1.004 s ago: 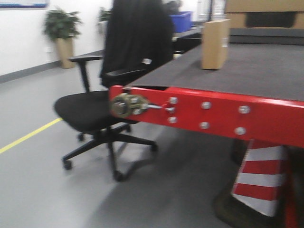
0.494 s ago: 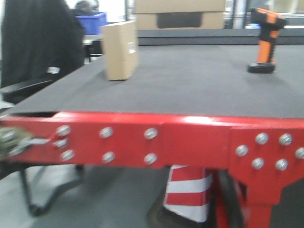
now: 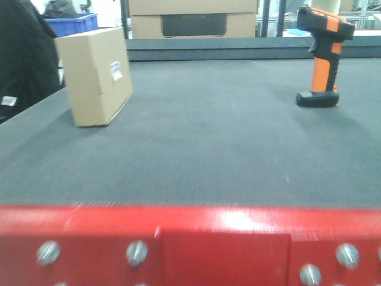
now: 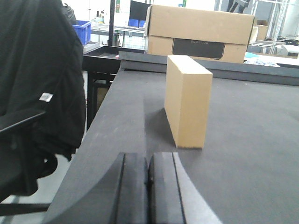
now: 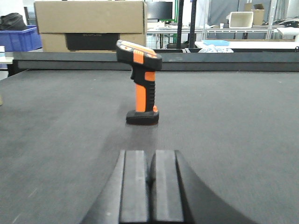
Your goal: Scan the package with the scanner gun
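The package (image 3: 96, 76), a small brown box, stands on edge at the left of the dark table, its white label facing right. In the left wrist view the package (image 4: 188, 99) stands upright a short way ahead and to the right of my left gripper (image 4: 148, 161), which is shut and empty. The scanner gun (image 3: 322, 55), black and orange, stands upright on its base at the table's right. From the right wrist it shows as the scanner gun (image 5: 141, 81) straight ahead of my right gripper (image 5: 150, 158), also shut with nothing in it.
A larger cardboard box (image 3: 193, 18) with a dark panel lies along the table's far edge. A black office chair with a dark jacket (image 4: 37, 84) stands beyond the table's left edge. The red table frame (image 3: 190, 244) with bolts fills the near edge. A blue bin (image 3: 71, 24) sits far left.
The front view has swung right and come closer to the table: the chair's seat and the floor have slid out of frame, and the package and scanner gun now show larger over the red edge.
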Action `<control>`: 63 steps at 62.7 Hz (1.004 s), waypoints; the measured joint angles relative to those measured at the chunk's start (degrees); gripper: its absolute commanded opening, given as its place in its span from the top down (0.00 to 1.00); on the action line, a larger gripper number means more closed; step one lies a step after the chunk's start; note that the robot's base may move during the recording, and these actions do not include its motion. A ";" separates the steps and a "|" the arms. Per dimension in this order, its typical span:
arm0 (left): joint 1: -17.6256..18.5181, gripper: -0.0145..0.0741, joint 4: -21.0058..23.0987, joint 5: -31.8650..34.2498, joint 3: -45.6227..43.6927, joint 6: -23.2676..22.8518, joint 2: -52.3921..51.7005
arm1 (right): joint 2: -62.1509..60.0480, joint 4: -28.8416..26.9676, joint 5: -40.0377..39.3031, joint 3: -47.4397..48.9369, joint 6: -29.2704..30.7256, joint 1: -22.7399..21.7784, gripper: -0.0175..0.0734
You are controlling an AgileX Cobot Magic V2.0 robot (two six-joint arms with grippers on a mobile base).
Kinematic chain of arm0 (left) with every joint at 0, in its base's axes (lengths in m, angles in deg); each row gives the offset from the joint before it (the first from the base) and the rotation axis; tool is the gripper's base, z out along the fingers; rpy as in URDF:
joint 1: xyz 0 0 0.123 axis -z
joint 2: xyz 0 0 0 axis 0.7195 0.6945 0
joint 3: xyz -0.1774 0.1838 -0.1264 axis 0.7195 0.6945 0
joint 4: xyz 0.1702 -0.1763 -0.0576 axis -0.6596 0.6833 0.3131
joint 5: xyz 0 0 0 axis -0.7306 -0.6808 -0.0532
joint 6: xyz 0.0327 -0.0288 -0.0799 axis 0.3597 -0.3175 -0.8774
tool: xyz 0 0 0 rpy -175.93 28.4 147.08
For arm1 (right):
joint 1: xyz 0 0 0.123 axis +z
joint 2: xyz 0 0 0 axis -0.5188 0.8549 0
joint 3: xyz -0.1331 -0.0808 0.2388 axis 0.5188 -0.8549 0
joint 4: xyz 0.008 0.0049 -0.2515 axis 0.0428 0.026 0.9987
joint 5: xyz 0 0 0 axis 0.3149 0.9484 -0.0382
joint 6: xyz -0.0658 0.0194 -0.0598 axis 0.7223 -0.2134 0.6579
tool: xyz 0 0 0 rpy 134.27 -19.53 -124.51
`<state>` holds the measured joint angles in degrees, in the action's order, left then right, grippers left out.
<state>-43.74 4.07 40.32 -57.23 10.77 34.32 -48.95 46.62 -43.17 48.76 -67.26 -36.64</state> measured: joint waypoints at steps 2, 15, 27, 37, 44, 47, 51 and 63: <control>0.00 0.96 0.00 0.00 0.00 0.00 0.00 | 0.00 0.00 0.00 0.00 0.00 0.00 0.99; 0.00 0.96 0.00 0.00 0.00 0.00 0.00 | 0.00 0.00 0.00 0.00 0.00 0.00 0.99; 0.00 0.96 0.00 0.00 0.00 0.00 0.00 | 0.00 0.00 0.00 0.00 0.00 0.00 0.99; 0.00 0.96 0.00 0.00 0.00 0.00 0.00 | 0.00 0.00 0.00 0.00 0.00 0.00 0.99; 0.00 0.96 0.00 0.00 0.00 0.00 0.00 | 0.00 0.00 0.00 0.00 0.00 0.00 0.99; 0.00 0.96 0.00 0.00 0.00 0.00 0.00 | 0.00 0.00 0.00 0.00 0.00 0.00 0.99; 0.00 0.96 0.00 0.00 0.00 0.00 0.00 | 0.00 0.00 0.00 0.00 0.00 0.00 0.99; 0.00 0.96 0.00 0.00 0.00 0.00 0.00 | 0.00 0.00 0.00 0.00 0.00 0.00 0.99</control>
<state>-43.74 4.07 40.32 -57.23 10.77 34.32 -48.95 46.62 -43.17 48.76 -67.26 -36.64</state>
